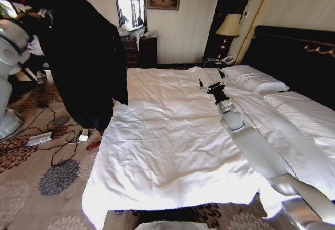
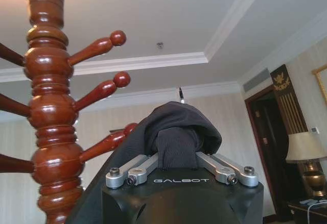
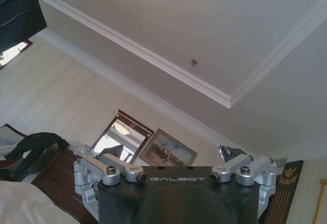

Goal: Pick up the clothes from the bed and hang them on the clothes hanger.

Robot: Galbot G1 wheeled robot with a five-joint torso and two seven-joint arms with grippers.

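Left gripper (image 2: 179, 147) is clamped on my jacket (image 1: 84, 57), raised beside the hanger (image 2: 48, 112); right gripper (image 1: 212, 86) sits spread wide, empty, above the bed (image 1: 167, 151).

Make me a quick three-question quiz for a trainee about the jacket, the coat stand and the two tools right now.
1. True or false: the jacket lies flat on the bed.
2. Which tool grips the jacket? A left tool B right tool
3. Fill in: in the left wrist view the gripped fabric is beside the pegs of the ___.

Key
1. False; it hangs raised beside the bed.
2. A; the right tool hovers open over the bed.
3. stand
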